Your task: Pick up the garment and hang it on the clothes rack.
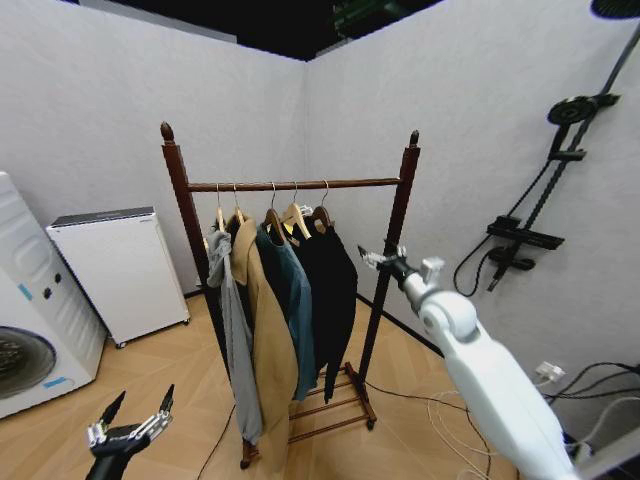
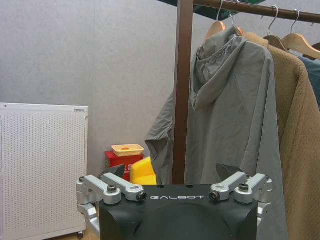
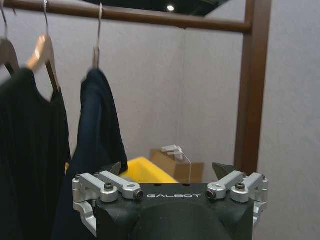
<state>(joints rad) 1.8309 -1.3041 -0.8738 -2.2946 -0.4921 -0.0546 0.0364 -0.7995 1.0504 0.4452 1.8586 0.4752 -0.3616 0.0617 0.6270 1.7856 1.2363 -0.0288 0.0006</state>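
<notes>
The clothes rack of dark reddish-brown wood stands in the room's corner, its rail carrying several hangers. The black garment hangs at the rail's right end by a metal hook; in the right wrist view its dark cloth drops beside more black fabric. My right gripper is open and empty, held out level with the garment's shoulder, at the rack's right post. My left gripper is low at the left, open and empty, facing the rack's left post.
A grey hoodie, a tan coat and a teal jacket hang left of the black garment. A white cabinet and a washing machine stand at the left. Shower fittings are on the right wall, cables on the floor.
</notes>
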